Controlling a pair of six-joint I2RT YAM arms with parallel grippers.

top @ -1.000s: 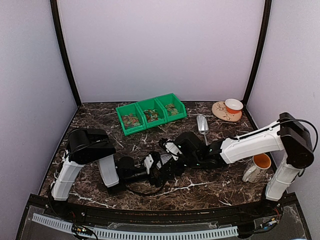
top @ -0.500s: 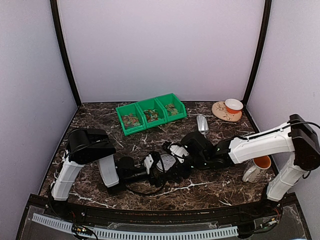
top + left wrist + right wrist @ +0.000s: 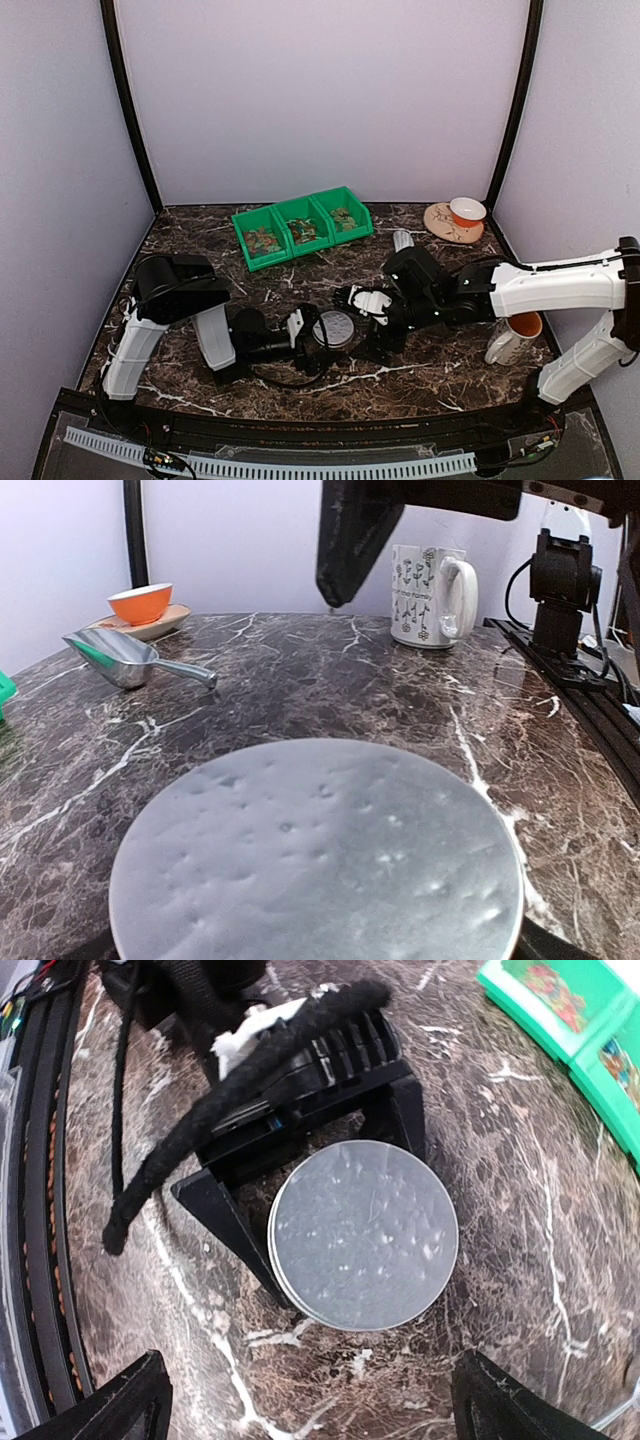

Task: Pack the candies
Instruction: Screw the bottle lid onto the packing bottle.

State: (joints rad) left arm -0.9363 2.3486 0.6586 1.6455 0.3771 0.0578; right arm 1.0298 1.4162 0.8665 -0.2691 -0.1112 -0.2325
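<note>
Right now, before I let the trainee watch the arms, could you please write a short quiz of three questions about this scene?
1. True or false: the right gripper is open.
2. Where are the candies? A: in the green bins. B: in the mug. C: on the scoop.
3. What stands between the fingers of the left gripper?
Key: 1 true. 2 A. 3 the jar with the grey lid.
</note>
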